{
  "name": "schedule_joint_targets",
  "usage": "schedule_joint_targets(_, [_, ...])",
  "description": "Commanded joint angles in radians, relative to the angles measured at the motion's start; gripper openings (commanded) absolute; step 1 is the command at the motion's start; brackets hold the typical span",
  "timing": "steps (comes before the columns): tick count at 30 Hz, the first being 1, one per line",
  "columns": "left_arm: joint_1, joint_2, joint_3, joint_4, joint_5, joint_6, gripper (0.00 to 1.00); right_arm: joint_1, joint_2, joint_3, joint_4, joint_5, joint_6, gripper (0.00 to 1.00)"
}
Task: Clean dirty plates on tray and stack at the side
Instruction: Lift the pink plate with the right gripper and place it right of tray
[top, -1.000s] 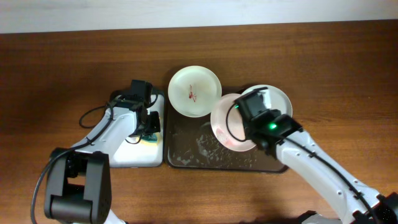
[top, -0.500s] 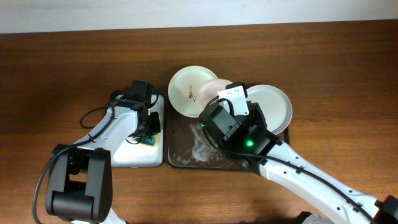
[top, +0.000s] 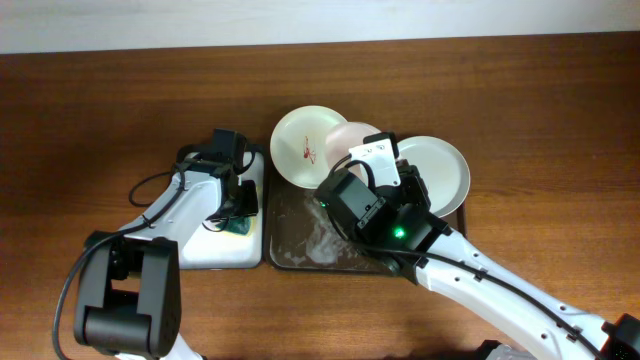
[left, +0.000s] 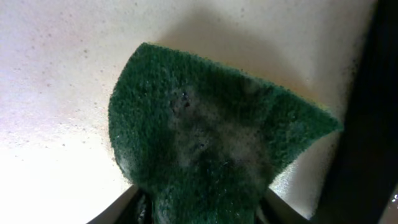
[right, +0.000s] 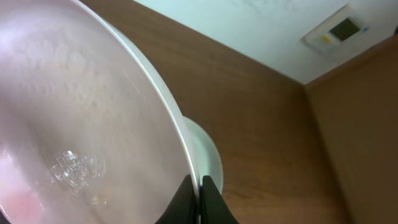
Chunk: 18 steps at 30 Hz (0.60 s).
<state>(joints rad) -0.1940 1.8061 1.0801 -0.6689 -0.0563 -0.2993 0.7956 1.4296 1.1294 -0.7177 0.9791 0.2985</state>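
Observation:
My right gripper (right: 200, 186) is shut on the rim of a pale plate (right: 81, 124) with soap foam on it. It holds the plate tilted up over the back of the dark wet tray (top: 300, 250). In the overhead view this plate (top: 350, 138) shows past my right gripper (top: 368, 158). A pale mint plate (top: 310, 147) with red squiggles lies at the tray's back left. A white plate (top: 440, 170) lies at its back right. My left gripper (left: 199, 211) is partly open at a green sponge (left: 205, 143) over the small white tray (top: 210, 255).
The small white tray with a black rim sits just left of the dark tray. My left arm's cable (top: 150, 185) loops over the wood table (top: 100, 120). My right arm crosses the dark tray's front right corner.
My right arm has swung left across the dark tray, carrying the plate from the tray's right half to its back edge and tipping it up. The left arm has barely moved.

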Motion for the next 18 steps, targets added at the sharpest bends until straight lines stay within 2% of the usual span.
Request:
schedule_joint_targets(1, [0.005,0.016,-0.006,0.002,-0.004,0.001,0.45,-0.077,-0.021,0.021,0.000,-0.109,0.088,0.04])
schedule_joint_targets(3, [0.005,0.016,-0.006,0.002,-0.004,0.001,0.49,-0.147,-0.022,0.021,-0.001,-0.219,0.115,0.04])
schedule_joint_targets(4, [0.006,0.016,-0.006,0.002,-0.005,0.001,0.56,-0.186,-0.022,0.021,-0.002,-0.274,0.130,0.04])
schedule_joint_targets(7, [0.005,0.016,-0.006,0.003,-0.015,0.000,0.54,-0.352,-0.022,0.021,-0.009,-0.471,0.164,0.04])
schedule_joint_targets(10, [0.005,0.016,-0.006,0.008,-0.032,0.000,0.40,-0.508,-0.022,0.021,-0.020,-0.635,0.164,0.04])
schedule_joint_targets(13, [0.005,0.016,-0.006,0.017,-0.031,0.000,0.13,-0.671,-0.022,0.021,-0.030,-0.776,0.164,0.04])
schedule_joint_targets(14, [0.005,0.016,-0.006,0.021,-0.031,0.000,0.00,-0.748,-0.022,0.021,-0.031,-0.838,0.164,0.04])
schedule_joint_targets(18, [0.005,0.016,-0.006,0.025,-0.031,0.000,0.00,-0.969,-0.017,0.021,-0.040,-0.962,0.164,0.04])
